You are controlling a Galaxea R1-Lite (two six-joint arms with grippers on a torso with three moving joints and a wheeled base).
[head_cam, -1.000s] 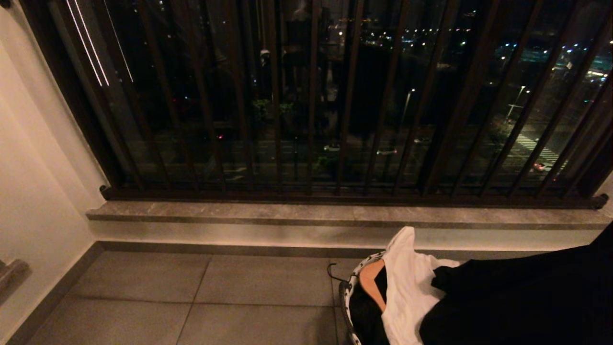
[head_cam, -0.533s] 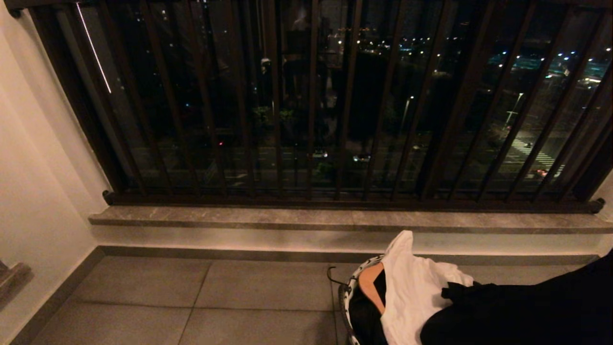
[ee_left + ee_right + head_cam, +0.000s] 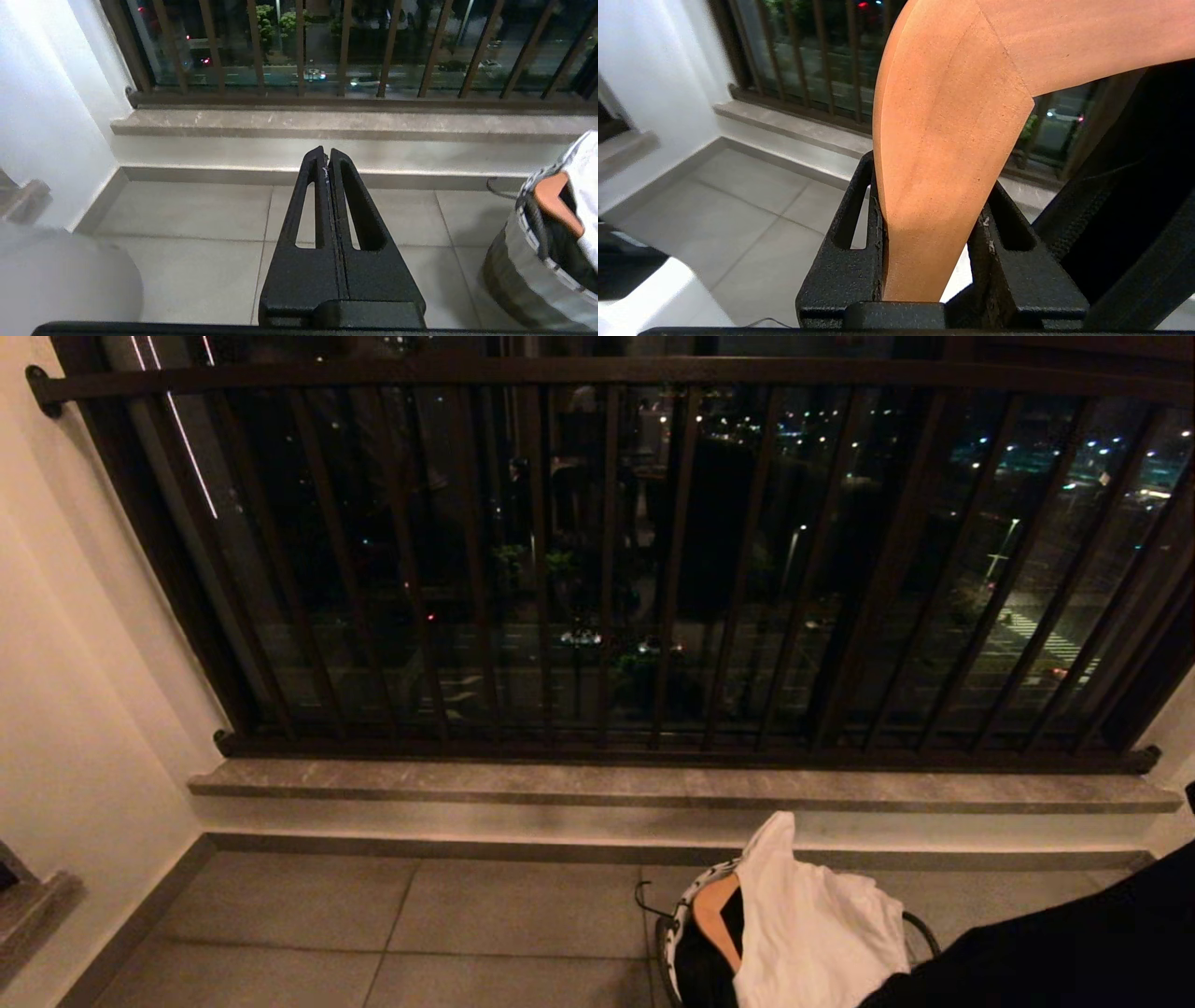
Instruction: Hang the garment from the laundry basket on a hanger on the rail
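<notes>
Woven laundry basket (image 3: 680,933) upright (white garment (image 3: 812,933) draped).

No legible text or labels.

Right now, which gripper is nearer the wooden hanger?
Right. The right gripper has its fingers clamped on the wooden hanger; the left gripper hangs shut over the floor tiles, apart from it.

High head view and low left wrist view, both facing window bars (image 3: 607,569).
</notes>
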